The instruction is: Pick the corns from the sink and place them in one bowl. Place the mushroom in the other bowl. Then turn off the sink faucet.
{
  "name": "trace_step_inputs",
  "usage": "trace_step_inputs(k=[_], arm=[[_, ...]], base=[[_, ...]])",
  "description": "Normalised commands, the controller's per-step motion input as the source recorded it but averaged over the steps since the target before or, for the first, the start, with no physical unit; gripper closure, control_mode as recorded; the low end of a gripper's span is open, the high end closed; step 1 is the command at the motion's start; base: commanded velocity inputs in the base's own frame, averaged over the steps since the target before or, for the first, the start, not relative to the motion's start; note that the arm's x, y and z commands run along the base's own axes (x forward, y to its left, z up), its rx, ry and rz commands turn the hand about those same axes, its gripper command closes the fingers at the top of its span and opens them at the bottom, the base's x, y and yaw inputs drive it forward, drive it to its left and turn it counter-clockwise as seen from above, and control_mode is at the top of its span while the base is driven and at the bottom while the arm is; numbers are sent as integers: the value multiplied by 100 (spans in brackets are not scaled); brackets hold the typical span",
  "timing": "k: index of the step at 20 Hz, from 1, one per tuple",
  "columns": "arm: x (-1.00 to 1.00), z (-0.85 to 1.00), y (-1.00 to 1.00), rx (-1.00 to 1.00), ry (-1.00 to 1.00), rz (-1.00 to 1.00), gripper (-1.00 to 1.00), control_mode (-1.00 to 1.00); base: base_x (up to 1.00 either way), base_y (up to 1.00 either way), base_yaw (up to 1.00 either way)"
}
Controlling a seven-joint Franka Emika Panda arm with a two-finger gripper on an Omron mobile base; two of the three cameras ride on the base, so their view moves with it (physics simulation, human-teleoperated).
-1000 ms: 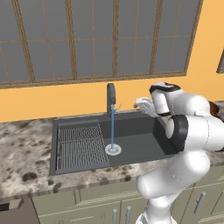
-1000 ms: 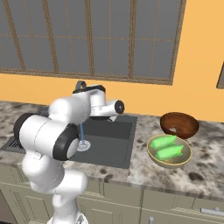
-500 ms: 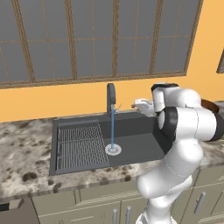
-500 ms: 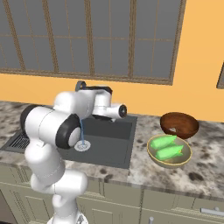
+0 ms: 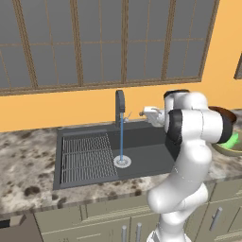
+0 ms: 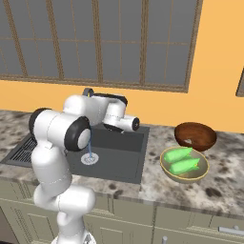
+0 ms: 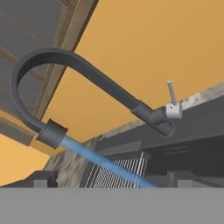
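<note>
The hand [image 5: 143, 112] hangs above the back of the sink [image 5: 142, 142], just to the right of the faucet [image 5: 120, 108] and apart from it, its fingers spread wide and holding nothing. From the right side the same hand [image 6: 135, 124] juts out over the right part of the basin, level with the back rim.

Water runs — a thin blue stream [image 5: 121, 139] drops straight from the spout onto the round pale drain [image 5: 122, 161]. Seen from the hand itself, the faucet [image 7: 78, 74] is a dark arched tube with its small pale lever [image 7: 172, 99] standing up from the base, and the stream [image 7: 105, 162] slants away from the spout's mouth toward the ribbed part of the sink [image 7: 116, 173]. That ribbed section [image 5: 86, 156] takes up the left half of the basin.

To the right of the sink, on the speckled stone bench [image 6: 224, 176], sit two bowls close together. The nearer one, tan-olive with a yellowish rim [image 6: 167, 169], holds both green corns [image 6: 183, 159] lying side by side. Just behind it stands the dark reddish-brown bowl [image 6: 195, 133], with a small pale speck [image 6: 189, 140] inside — too small for me to tell what it is.

Behind everything runs an orange wall [image 6: 214, 71] under a wide row of windows [image 5: 108, 42].
</note>
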Motion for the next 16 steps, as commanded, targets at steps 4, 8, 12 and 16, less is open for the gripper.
trace_step_inputs(k=[4,8,12,16], arm=[[21,-3,5,11,0,6,-100,-100],[26,-2,23,7,0,4,-100,-100],[36,-8,12,5,0,1,-100,-100],[53,-52,0,0,1,-1,-100,-100]], base=[[0,0,0],[0,0,0],[0,0,0],[0,0,0]])
